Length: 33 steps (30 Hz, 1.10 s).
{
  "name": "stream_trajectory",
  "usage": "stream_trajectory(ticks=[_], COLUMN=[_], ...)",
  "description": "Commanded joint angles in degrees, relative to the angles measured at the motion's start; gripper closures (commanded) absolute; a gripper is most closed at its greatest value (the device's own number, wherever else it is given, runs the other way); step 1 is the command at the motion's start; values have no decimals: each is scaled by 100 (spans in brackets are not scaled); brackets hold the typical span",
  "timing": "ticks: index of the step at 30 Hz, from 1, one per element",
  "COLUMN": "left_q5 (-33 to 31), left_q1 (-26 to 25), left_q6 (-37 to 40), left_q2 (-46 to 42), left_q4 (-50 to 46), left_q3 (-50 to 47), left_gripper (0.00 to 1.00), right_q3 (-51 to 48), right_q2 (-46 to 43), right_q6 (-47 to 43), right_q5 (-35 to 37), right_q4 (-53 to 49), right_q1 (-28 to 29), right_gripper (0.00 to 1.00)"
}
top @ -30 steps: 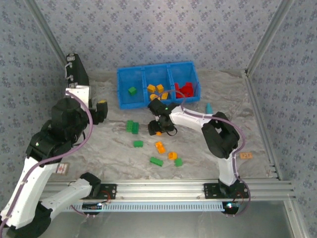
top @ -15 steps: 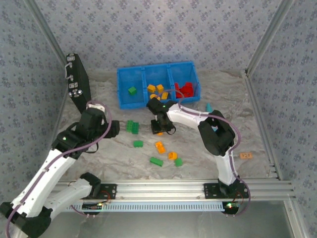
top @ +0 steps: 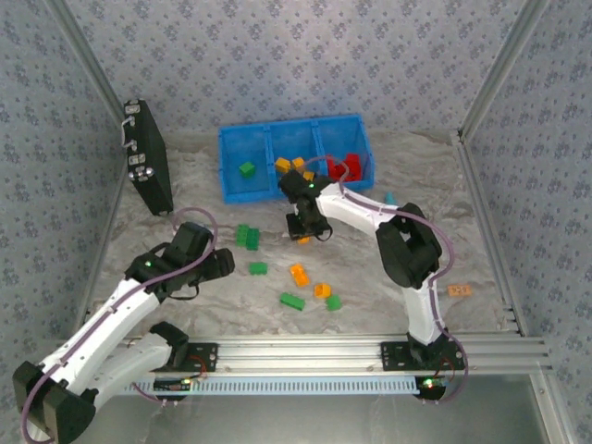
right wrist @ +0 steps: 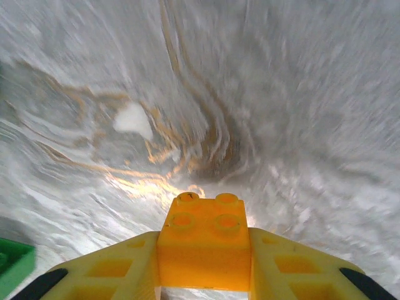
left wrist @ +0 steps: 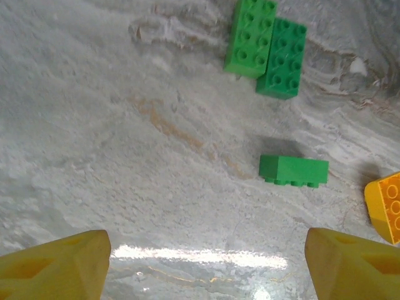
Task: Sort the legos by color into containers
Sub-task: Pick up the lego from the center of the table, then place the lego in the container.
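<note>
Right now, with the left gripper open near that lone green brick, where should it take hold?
Probably by its two short ends, coming straight down from above. The green brick lies tipped over, studs along one long edge, so the ends are its smooth flat faces. Its length also runs the same way the open left gripper closes.

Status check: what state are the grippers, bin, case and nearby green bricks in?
Left gripper: open, empty.
Right gripper: shut on an orange-yellow studded plastic brick.
Bright blue three-compartment plastic bin: upright, one brick colour per compartment.
Black flat case: standing on edge.
Two green studded bricks: flat, studs up, touching.
Single green brick: lying on its side.
</note>
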Motion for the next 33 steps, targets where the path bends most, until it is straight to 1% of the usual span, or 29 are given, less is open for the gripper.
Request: stream_trajectory(ticks=[1, 8, 13, 16, 20, 24, 26, 29, 33], left_q5=[334, 384, 405, 371, 496, 637, 776, 930, 1042], left_q1=[29, -26, -270, -340, -435, -446, -455, -470, -546], left_q6=[-539, -967, -1335, -1724, -2359, -3111, -3505, -3941, -4529], left_q2=[87, 487, 920, 1159, 1471, 1796, 1961, 2201, 2481], left_q4=[369, 1073, 1400, 1548, 1930, 2142, 2372, 2494, 2532], left_q3=[-229, -583, -597, -566, -576, -486, -426, -251, -23], left_gripper=[18, 19, 19, 20, 21, 23, 26, 29, 30], right_q3=[747, 1864, 2892, 3703, 4607, 4772, 4771, 4764, 4625], right_q2=[-262, 328, 1072, 1642, 2293, 2491, 2501, 2483, 2366], right_q6=[-389, -596, -665, -705, -744, -800, -889, -1045, -1212], right_q5=[163, 309, 270, 183, 61, -74, -95, -111, -201], right_q4=[-403, -99, 27, -65, -218, -82, -12, 32, 174], right_q1=[-138, -512, -739, -850, -996, -1122, -1143, -1159, -1170], right_gripper=[64, 64, 64, 64, 62, 57, 54, 51, 49])
